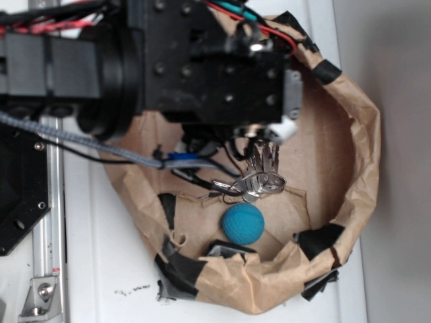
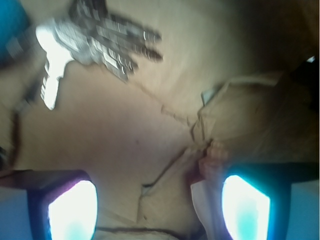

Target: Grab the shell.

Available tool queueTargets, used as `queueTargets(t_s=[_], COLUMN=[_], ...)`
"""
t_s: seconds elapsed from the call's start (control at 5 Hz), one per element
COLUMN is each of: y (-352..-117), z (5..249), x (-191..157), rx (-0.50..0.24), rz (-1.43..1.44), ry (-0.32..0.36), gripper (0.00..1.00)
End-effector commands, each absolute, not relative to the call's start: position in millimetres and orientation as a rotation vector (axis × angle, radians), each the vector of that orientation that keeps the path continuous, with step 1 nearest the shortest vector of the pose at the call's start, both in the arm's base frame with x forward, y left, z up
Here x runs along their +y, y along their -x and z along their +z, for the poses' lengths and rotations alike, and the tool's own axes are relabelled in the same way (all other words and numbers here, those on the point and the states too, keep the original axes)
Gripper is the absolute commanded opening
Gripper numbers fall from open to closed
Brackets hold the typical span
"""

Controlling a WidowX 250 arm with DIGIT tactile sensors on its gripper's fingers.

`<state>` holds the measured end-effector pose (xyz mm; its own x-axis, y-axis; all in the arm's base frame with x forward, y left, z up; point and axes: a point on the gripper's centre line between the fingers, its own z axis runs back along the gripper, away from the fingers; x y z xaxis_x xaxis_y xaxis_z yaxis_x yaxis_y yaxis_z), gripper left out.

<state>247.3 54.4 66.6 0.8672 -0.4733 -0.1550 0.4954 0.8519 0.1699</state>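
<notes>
**End effector released, shell at its right finger**

In the wrist view the end effector (image 2: 159, 210) is spread wide, its two glowing pads low in the picture with bare brown paper showing between them. The shell (image 2: 211, 162) shows only as a blurred pink and red-brown bit, touching or just beside the inner top edge of the right pad, where a crumpled paper fold rises. In the exterior view the black arm covers it.

Farther off, to the left, lies the bunch of keys (image 2: 95, 35), well apart from the pads, and the teal ball (image 1: 242, 223) lies just beside the keys.

A crumpled brown paper wall (image 1: 363, 134), patched with black tape (image 1: 320, 242), rings the floor; open room lies at the right. The nest sits on a white tabletop (image 1: 101, 269), with a metal rail (image 1: 50, 222) at the left
</notes>
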Motion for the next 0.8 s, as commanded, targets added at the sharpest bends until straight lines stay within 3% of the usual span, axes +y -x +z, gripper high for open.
queueTargets(t_s=[0.0,0.2,0.6], y=[-242.3,-250.6,-253.5], z=[61.6,60.6,35.0], x=[96.6,98.3,113.1], rx=[0.110,0.077,0.103], rz=[-0.508,-0.496,-0.472], ry=[-0.272,-0.274,-0.289], gripper=[1.00,1.00,1.00])
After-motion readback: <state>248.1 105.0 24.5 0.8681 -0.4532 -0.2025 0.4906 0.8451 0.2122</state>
